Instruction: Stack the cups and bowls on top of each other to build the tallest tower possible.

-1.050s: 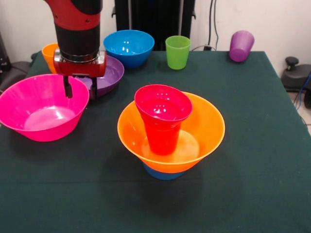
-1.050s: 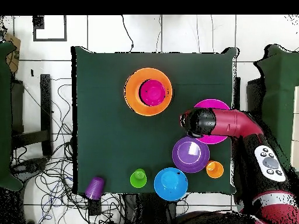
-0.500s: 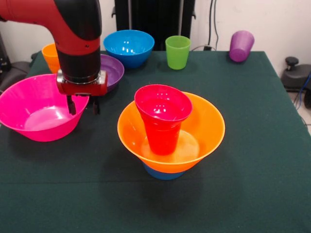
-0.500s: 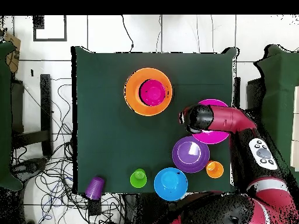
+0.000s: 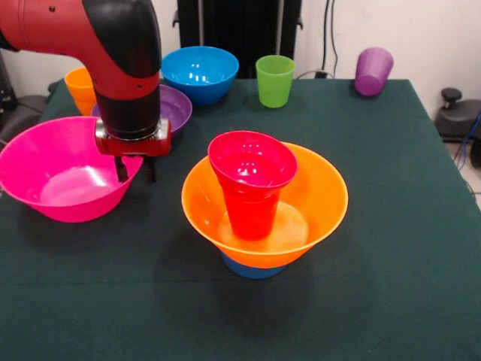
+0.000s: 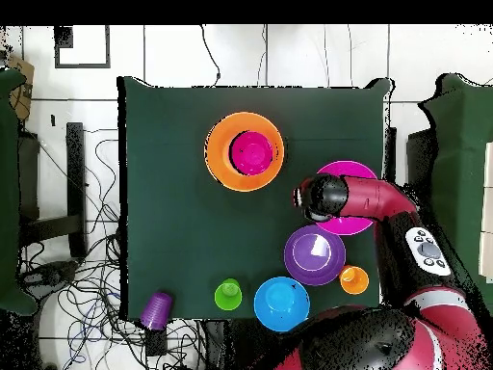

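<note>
Dark green cloth covers the table (image 5: 391,226), and near its middle stands the tower (image 5: 263,207): a small light-blue bowl (image 5: 252,269) at the bottom, showing only as a blue sliver, a large orange bowl (image 5: 319,199) resting on it, and a red-orange cup (image 5: 252,188) standing upright inside the orange bowl. From above, the cup reads as a pink-red disc (image 6: 251,152) right of centre in the orange ring (image 6: 220,154). The red and black arm (image 5: 113,53) comes down beside the tower, and its hand (image 5: 136,170) hangs at the rim of the large pink bowl (image 5: 52,177), on the side of that bowl nearest the tower. Its two dark fingers (image 5: 121,170) stand apart, one on the pink rim's side and the other just outside it; whether either touches the rim cannot be told. Nothing is held between them. In the overhead view the hand's end (image 6: 310,200) lies over the pink bowl's edge (image 6: 354,173). Behind the arm sits the medium purple bowl (image 5: 174,109), with the yellow-orange cup (image 5: 79,86) partly hidden beside it. Along the far edge of the table stand the medium blue bowl (image 5: 199,74) and the green cup (image 5: 275,80), both upright, and the purple cup (image 5: 373,71) lies tipped on its side near the corner.
</note>
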Controlling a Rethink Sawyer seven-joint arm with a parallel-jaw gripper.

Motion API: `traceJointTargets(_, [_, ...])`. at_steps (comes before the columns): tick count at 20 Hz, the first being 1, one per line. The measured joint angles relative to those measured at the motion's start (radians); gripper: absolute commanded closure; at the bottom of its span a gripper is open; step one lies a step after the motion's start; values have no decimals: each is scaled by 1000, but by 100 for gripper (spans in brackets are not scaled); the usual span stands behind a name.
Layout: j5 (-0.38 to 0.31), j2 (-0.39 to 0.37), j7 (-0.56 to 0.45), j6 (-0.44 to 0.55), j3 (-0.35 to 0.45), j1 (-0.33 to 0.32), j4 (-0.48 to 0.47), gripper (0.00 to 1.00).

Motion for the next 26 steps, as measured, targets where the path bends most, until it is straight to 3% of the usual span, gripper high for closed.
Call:
traceJointTargets(17, [-19, -51, 0, 0, -25, 18, -41, 100])
traceJointTargets(26, [-15, -170, 0, 49, -64, 58, 13, 100])
